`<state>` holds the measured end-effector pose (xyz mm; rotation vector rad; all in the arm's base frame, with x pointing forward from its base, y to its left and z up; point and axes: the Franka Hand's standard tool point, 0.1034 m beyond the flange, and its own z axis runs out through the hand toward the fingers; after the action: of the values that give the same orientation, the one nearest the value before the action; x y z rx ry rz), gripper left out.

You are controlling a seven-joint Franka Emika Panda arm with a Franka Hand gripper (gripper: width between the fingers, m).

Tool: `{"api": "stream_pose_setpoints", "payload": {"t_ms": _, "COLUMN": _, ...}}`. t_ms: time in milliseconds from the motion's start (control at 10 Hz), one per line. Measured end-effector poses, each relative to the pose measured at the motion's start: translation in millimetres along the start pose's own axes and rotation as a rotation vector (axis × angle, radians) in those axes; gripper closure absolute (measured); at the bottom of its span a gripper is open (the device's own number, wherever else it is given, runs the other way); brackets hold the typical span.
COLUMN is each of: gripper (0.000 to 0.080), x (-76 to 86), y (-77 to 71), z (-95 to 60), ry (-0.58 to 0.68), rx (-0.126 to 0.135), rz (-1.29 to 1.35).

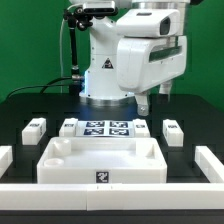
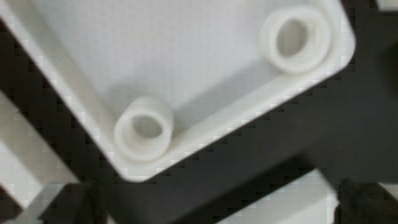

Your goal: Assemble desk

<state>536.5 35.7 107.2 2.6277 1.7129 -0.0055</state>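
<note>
The desk's white rimmed tabletop [image 1: 100, 160] lies on the black table in front of the marker board [image 1: 105, 128]. Short square white legs lie beside the board: two on the exterior view's left [image 1: 35, 127] [image 1: 68, 127] and two on its right [image 1: 140, 128] [image 1: 174, 130]. My gripper [image 1: 152, 100] hangs in the air near the tabletop's front right corner, holding nothing. In the wrist view the tabletop [image 2: 196, 70] shows a corner with two round sockets [image 2: 294, 40] [image 2: 143, 128]. The gripper [image 2: 214, 205] is open, with its dark fingers [image 2: 50, 205] far apart and the table and a white rail's end between them.
Low white border rails run along the exterior view's left [image 1: 6, 158], right [image 1: 214, 165] and front [image 1: 60, 186]. The robot's base [image 1: 105, 75] stands behind the marker board.
</note>
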Motion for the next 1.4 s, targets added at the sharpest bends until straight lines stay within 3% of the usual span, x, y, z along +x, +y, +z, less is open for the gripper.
{"api": "stream_pose_setpoints", "payload": {"t_ms": 200, "gripper": 0.015, "x": -36.4, "y": -5.5, "z": 13.4, "ry": -0.014, "rx": 0.036, "rz": -0.178}}
{"api": "stream_pose_setpoints", "payload": {"t_ms": 700, "gripper": 0.015, "x": -37.4, "y": -4.7, "z": 14.9, "ry": -0.012, "rx": 0.039, "rz": -0.291}}
{"api": "stream_pose_setpoints", "payload": {"t_ms": 900, "gripper": 0.015, "x": -58.1, "y": -11.9, "z": 38.9, "ry": -0.005, "rx": 0.062, "rz": -0.311}}
{"api": "stream_pose_setpoints", "payload": {"t_ms": 1000, "gripper": 0.015, "x": -64.4, "y": -12.8, "z": 51.3, "ry": 0.012, "rx": 0.023, "rz": -0.316}}
{"api": "stream_pose_setpoints", "payload": {"t_ms": 1200, "gripper": 0.015, "x": -73.0, "y": -20.2, "z": 71.5, "ry": 0.027, "rx": 0.001, "rz": -0.3}}
{"api": "stream_pose_setpoints", "payload": {"t_ms": 1400, "gripper": 0.015, "x": -74.1, "y": -26.9, "z": 84.7, "ry": 0.031, "rx": 0.005, "rz": -0.298}}
